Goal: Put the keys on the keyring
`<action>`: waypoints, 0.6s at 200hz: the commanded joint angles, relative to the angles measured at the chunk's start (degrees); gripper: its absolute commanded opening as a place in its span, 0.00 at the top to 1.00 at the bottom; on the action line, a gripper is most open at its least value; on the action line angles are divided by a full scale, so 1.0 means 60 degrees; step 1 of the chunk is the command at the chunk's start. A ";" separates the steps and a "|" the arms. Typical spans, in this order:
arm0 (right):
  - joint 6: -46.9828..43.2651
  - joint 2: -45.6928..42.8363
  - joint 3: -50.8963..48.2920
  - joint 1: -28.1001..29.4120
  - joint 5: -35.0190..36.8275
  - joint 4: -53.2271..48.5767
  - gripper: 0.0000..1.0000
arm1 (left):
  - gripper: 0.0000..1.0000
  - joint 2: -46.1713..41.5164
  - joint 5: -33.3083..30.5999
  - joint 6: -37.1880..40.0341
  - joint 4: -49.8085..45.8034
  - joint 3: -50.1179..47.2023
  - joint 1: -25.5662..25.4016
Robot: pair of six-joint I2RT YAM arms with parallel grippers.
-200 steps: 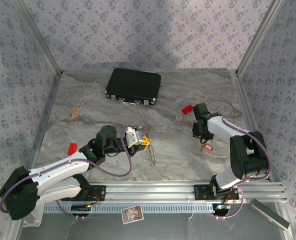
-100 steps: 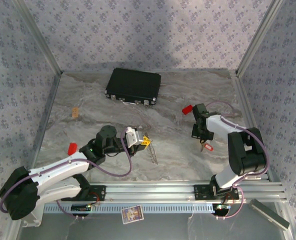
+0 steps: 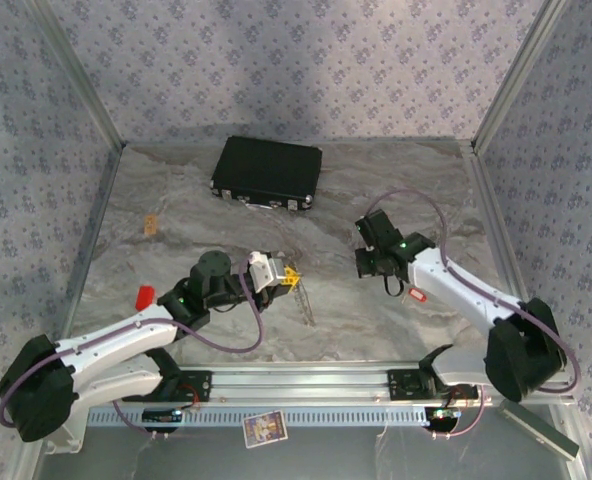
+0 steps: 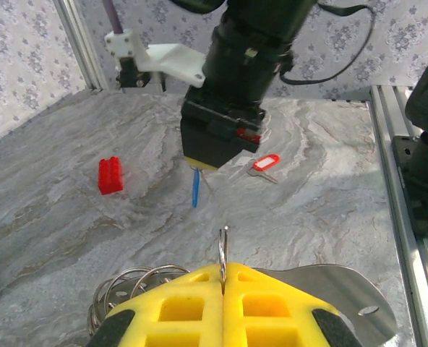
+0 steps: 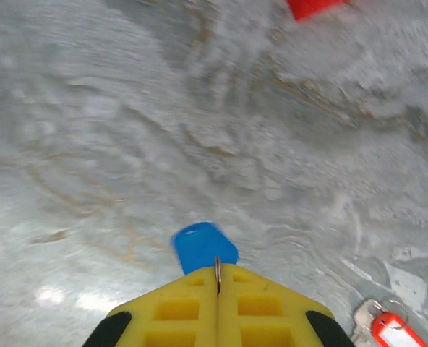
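One red block (image 3: 145, 296) lies at 8 o'clock on the tabletop (image 3: 176, 200). Near centre, the left pincer (image 4: 223, 273) is clenched on one keyring (image 4: 223, 249). The right pincer (image 5: 217, 271) grasps one blue key (image 5: 203, 246); one red key (image 3: 417, 294) lies at its 4 o'clock.

This is a robotics lab test cell, not a lived-in room. Two robot arms, the left arm (image 3: 116, 345) and the right arm (image 3: 466, 290), are bolted to an aluminium rail (image 3: 316, 378) along the near edge of a table (image 3: 176, 200) with a grey marbled top. Bare aluminium frame posts (image 3: 76, 75) rise at the far corners, and flower-patterned sheeting walls (image 3: 296, 60) close off the left, right and far sides. A purple cable (image 3: 226, 340) loops loose along the left arm. Only staged props lie about: a black case (image 3: 267, 172) at the far side, a red block (image 3: 145, 296) near left, and a small printed card (image 3: 265, 428) below the rail.
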 commanded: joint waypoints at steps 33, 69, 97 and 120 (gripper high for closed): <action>-0.2262 -0.1358 0.0000 0.1437 -0.1147 0.1098 1.00 | 1.00 -0.0329 -0.0493 -0.0410 0.0800 -0.0196 -0.0028; -0.3829 -0.2571 -0.0868 0.2306 -0.2450 0.2647 1.00 | 1.00 -0.0392 -0.0919 -0.0524 0.0796 -0.0195 -0.0022; -0.4825 -0.3120 -0.1239 0.2422 -0.3558 0.3071 1.00 | 1.00 -0.0500 -0.0823 -0.0457 0.0610 -0.0154 -0.0033; -0.5223 -0.3277 -0.1370 0.2516 -0.4059 0.3166 1.00 | 1.00 -0.0539 -0.0755 -0.0466 0.0543 -0.0154 -0.0030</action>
